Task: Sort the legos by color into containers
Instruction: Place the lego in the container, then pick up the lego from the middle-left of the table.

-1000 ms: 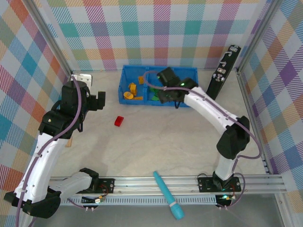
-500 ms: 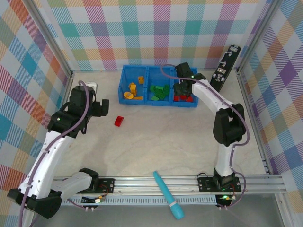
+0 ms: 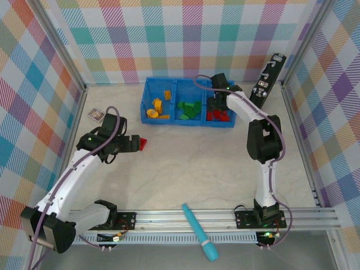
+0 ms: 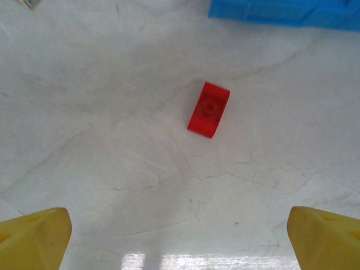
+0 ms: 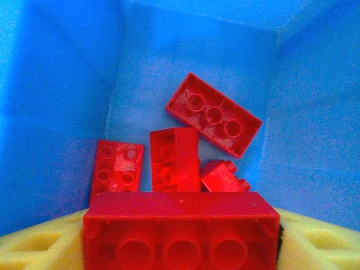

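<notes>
Right gripper (image 3: pixel 216 103) is pinching long red brick (image 5: pixel 181 228) over red compartment (image 5: pixel 53 95). Left gripper (image 4: pixel 179 233), fingers spread, is hovering above loose red brick (image 4: pixel 208 109), which is lying angled and risking a skewed grasp.

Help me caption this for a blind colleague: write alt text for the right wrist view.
A long red brick, hollow underside toward the camera, is clamped between the right gripper's yellow jaws. Beyond it, four loose red bricks lie in a blue tray compartment.

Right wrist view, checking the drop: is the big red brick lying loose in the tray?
No; the big red brick is clamped between the right gripper's yellow fingers.
</notes>
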`<action>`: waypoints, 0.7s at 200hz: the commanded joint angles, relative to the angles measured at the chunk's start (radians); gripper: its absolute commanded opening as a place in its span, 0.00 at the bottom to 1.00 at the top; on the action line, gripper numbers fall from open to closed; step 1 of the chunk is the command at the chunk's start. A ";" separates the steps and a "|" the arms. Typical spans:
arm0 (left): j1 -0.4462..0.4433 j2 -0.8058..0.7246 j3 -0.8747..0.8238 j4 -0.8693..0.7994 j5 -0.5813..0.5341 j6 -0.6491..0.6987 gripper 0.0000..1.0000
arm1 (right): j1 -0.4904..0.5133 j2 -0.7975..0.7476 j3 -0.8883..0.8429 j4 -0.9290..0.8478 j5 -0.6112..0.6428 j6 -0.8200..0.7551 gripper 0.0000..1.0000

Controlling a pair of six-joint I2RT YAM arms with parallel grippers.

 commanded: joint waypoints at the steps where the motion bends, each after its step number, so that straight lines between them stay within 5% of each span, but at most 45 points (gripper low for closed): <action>1: 0.009 0.044 -0.024 0.076 0.067 0.005 0.96 | -0.006 0.000 0.039 0.026 -0.033 -0.010 0.75; 71: 0.009 0.315 -0.059 0.274 0.023 0.037 0.90 | -0.013 -0.051 0.038 0.026 -0.082 -0.029 0.77; 140: 0.009 0.573 0.023 0.322 -0.063 0.106 0.86 | -0.013 -0.249 -0.138 0.082 -0.117 -0.032 0.78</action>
